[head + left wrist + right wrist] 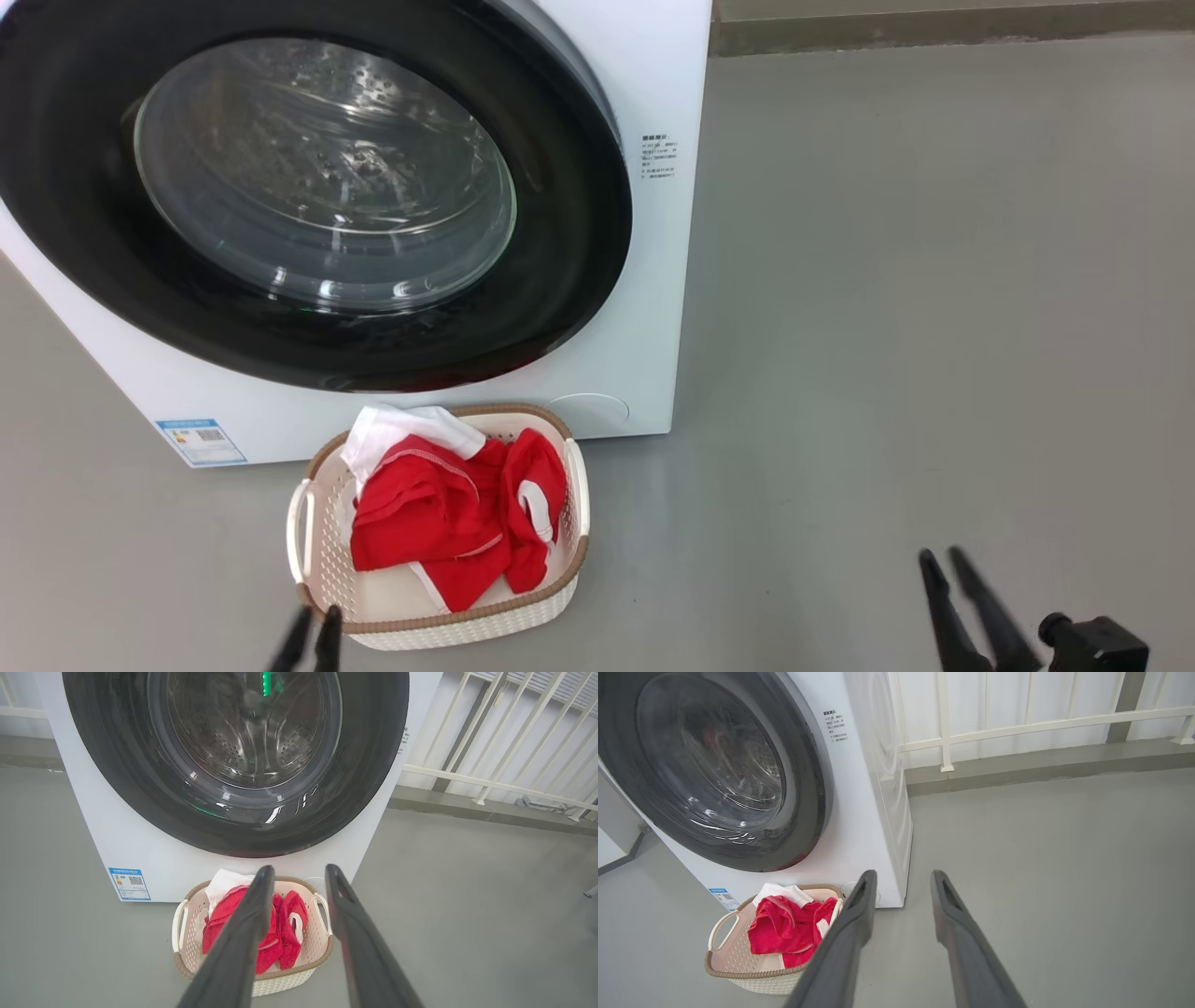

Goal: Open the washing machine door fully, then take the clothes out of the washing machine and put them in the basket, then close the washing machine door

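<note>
The white washing machine (658, 308) stands ahead with its black-rimmed round door (84, 233) lying flush against the front, glass bowl (327, 177) showing the steel drum behind. On the floor just before it sits the cream basket (439, 623) holding the red clothes (439, 513) with white trim. My left gripper (315, 618) hovers at the basket's near left corner, open and empty; in the left wrist view its fingers (243, 933) frame the basket (322, 952). My right gripper (943, 558) hangs over bare floor well to the right, open and empty, and the right wrist view has its fingertips (866, 891) apart.
A blue label sticker (201, 441) sits low on the washer's front. A white railing (490, 742) and a raised grey curb (1041, 765) run behind and right of the machine. Smooth grey floor (934, 327) stretches to the right of the washer and the basket.
</note>
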